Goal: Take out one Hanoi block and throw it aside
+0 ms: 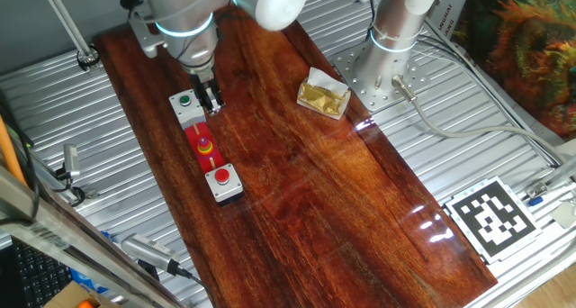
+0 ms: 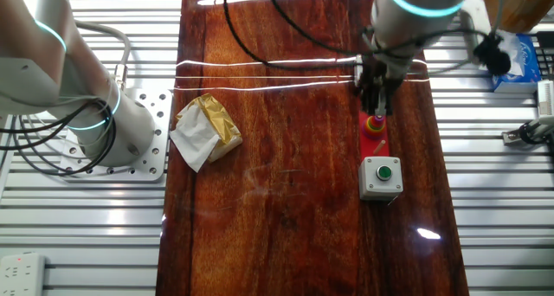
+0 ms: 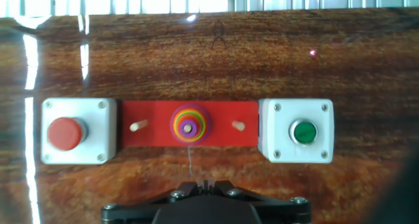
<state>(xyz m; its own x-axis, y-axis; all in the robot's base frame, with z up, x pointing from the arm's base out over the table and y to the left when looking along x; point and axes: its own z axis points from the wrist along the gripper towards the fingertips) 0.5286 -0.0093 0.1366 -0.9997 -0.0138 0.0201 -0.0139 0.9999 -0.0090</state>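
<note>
A red Hanoi base [image 3: 154, 124] with three pegs lies between two grey button boxes. A stack of coloured discs [image 3: 188, 124] sits on the middle peg, wide purple at the bottom and yellow rings above. The tiny purple-magenta Hanoi block [image 3: 188, 121] tops the stack, round the peg tip. The stack also shows in one fixed view [image 1: 206, 147] and in the other fixed view [image 2: 375, 121]. My gripper [image 3: 206, 183] hangs above the table beside the base, its fingers together and empty. It is seen near the green-button end in one fixed view [image 1: 210, 99] and near the red-button end in the other [image 2: 378, 101].
A grey box with a red button [image 3: 65, 133] is at one end of the base and a box with a green button [image 3: 304, 132] at the other. A crumpled gold-and-white wrapper [image 1: 323, 95] lies on the wooden board. My own base [image 1: 393, 38] stands at the board's edge.
</note>
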